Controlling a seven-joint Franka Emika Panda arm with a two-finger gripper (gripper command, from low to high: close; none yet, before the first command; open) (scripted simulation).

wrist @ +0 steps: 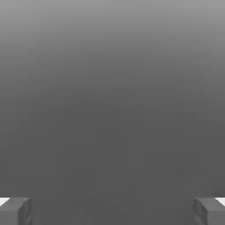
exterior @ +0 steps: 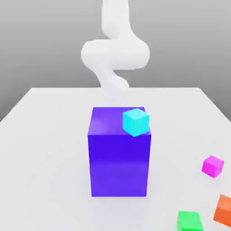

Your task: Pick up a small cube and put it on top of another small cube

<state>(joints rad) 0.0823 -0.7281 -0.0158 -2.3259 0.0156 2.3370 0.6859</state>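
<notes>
We see the gripper (wrist: pixel 112 211) with its two grey fingertips (wrist: pixel 15 211) spread wide apart, nothing between them. The small bright magenta-pink cube (exterior: pixel 212 165) rests on the white table (exterior: pixel 45 158), at about four o'clock from the big blue-purple block (exterior: pixel 119 153), whose top carries a small cyan cube (exterior: pixel 135 122).

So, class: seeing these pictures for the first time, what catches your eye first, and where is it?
The big blue-purple block at the middle of the white table, with a cyan cube at its top right corner in the exterior view. Then the small magenta cube, orange cube and green cube near the exterior view's lower right.
</notes>
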